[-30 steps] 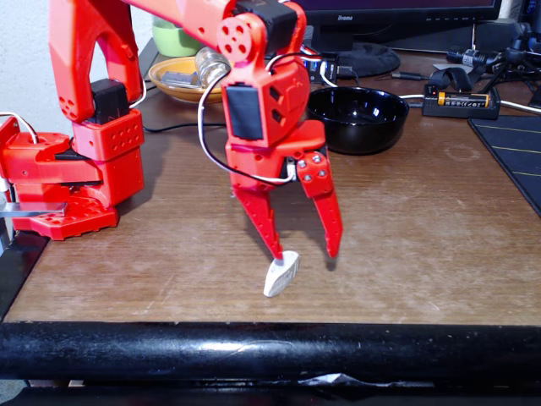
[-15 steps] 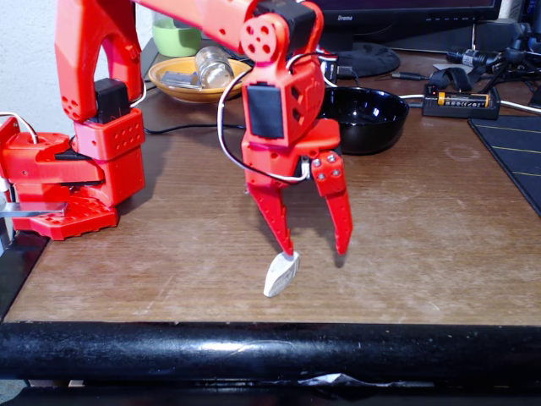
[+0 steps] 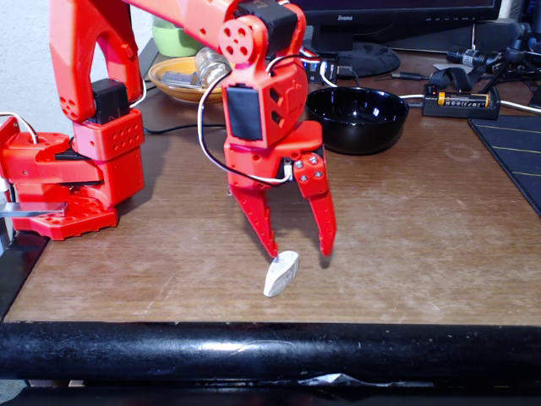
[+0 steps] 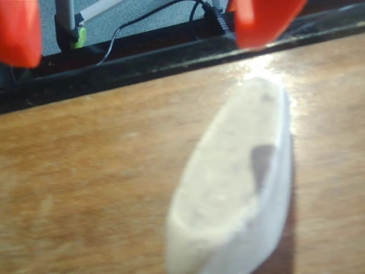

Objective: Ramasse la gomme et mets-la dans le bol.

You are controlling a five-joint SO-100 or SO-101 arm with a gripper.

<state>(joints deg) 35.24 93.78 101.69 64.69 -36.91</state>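
The off-white eraser (image 3: 281,273) lies on the wooden table near its front edge. My red gripper (image 3: 299,252) hangs open just above and behind it; the left fingertip (image 3: 271,249) is almost touching the eraser's upper end, and the right fingertip is apart from it. In the wrist view the eraser (image 4: 234,188) looms large and blurred below the two red fingertips (image 4: 265,20), with nothing held between them. The glossy black bowl (image 3: 357,118) stands further back, to the right of the arm.
An orange-yellow dish (image 3: 173,90) and a green cup (image 3: 173,38) sit at the back left. A battery holder (image 3: 461,100) and a black mat (image 3: 511,156) are at the right. A black bar (image 3: 270,351) runs along the front edge. The arm's base (image 3: 68,169) stands at the left.
The gripper swung slightly right half a second ago and has come back left, about where it was one second ago. The eraser has not moved.
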